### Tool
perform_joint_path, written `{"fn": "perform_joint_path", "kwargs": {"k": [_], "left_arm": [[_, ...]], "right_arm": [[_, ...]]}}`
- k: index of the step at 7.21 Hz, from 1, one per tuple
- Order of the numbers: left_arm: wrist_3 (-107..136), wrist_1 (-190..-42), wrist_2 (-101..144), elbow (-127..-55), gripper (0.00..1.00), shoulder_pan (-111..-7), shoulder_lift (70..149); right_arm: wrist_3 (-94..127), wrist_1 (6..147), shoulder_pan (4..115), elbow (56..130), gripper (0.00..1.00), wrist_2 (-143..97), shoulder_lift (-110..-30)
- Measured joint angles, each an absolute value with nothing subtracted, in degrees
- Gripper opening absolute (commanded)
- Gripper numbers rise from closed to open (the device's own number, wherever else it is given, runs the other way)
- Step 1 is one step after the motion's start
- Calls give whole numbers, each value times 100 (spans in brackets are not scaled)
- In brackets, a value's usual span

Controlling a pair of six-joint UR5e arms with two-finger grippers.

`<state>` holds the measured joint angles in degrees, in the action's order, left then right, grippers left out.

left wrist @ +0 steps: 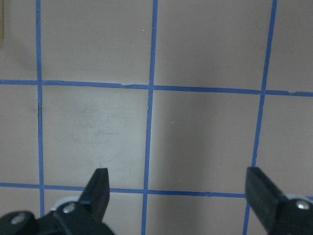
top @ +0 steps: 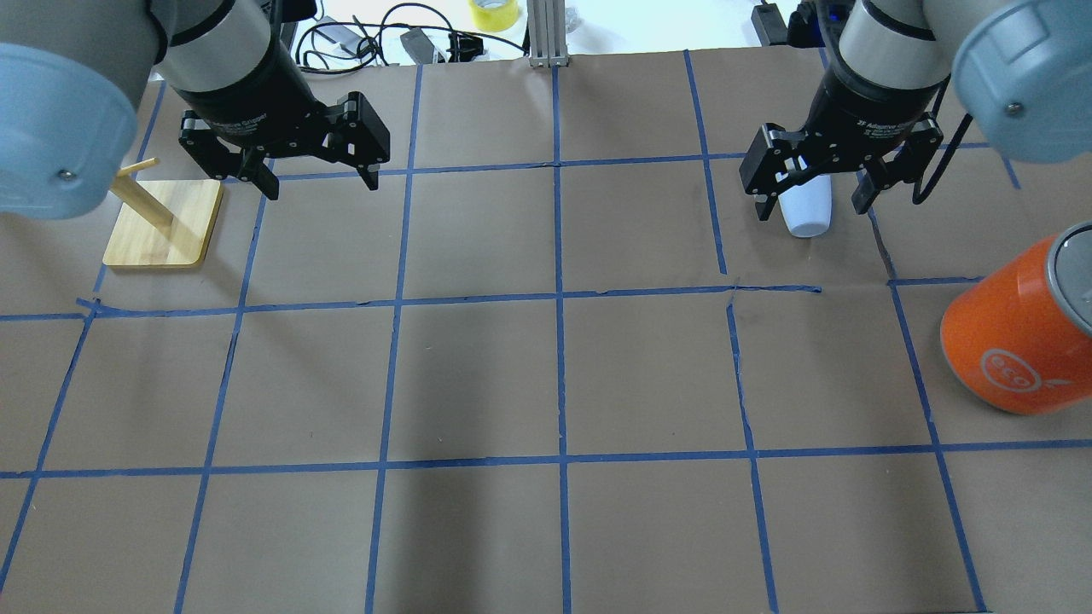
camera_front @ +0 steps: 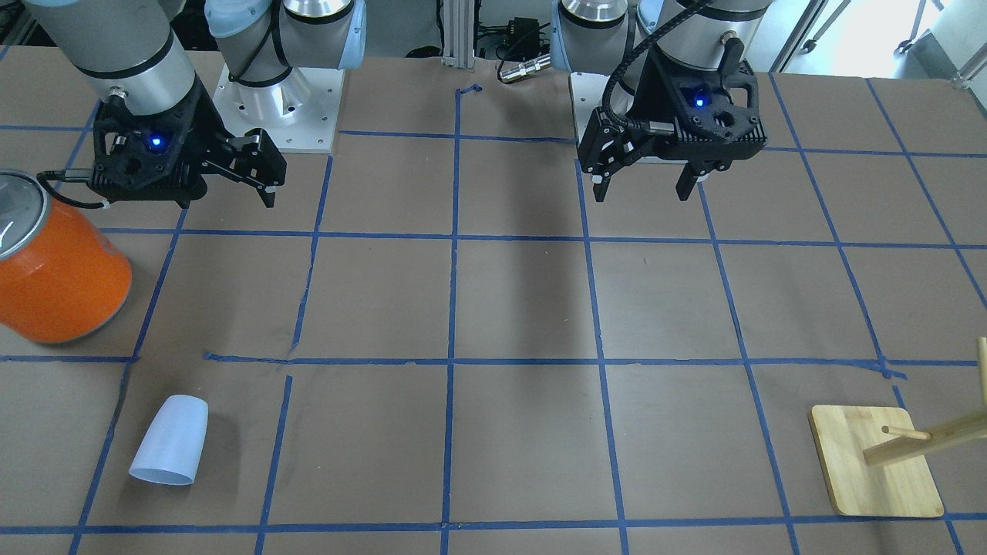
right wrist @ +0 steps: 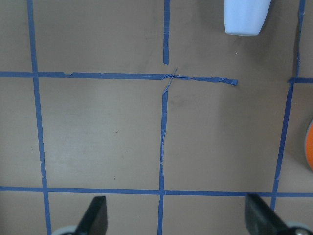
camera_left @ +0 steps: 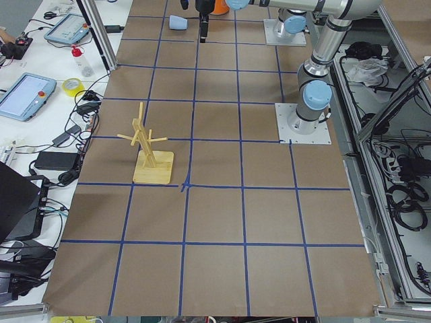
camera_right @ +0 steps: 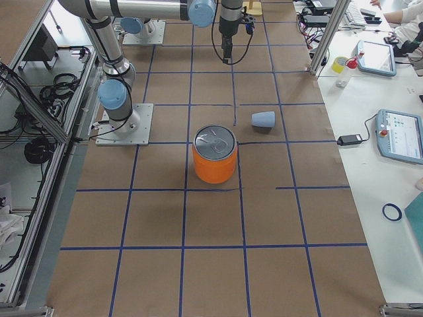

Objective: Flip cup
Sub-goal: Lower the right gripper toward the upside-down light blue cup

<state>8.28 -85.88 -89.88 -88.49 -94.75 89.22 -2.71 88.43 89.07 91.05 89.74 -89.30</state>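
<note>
The small pale blue-white plastic cup [camera_front: 170,441] is apparently lying on its side, untouched, at the front-facing view's lower left. The black two-finger right gripper [right wrist: 178,215] and left gripper [camera_front: 642,193] are hanging wide open and empty. The approach is probably just starting, and the right one needs to descend around the cup.

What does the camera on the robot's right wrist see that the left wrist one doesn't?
Right wrist only: the cup, on its side at the top edge, and a sliver of the orange can. Left wrist only: a thin tan strip, probably the wooden stand. Both: the brown table with blue tape, plus the right gripper or left gripper, open.
</note>
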Motion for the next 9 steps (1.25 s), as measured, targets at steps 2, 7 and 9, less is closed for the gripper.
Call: {"fn": "perform_joint_path", "kwargs": {"k": [2, 7, 9], "left_arm": [[826, -8587, -8984, -8859, 100, -9477, 8905], [826, -8587, -8986, -8922, 100, -9476, 8865], [826, -8579, -8983, -8951, 100, -9478, 8850]], "right_arm": [[-268, 8846, 8907, 9106, 100, 8974, -8930], [-287, 8820, 8903, 9129, 100, 8974, -8930], [-282, 8816, 8906, 9132, 100, 8974, -8930]]}}
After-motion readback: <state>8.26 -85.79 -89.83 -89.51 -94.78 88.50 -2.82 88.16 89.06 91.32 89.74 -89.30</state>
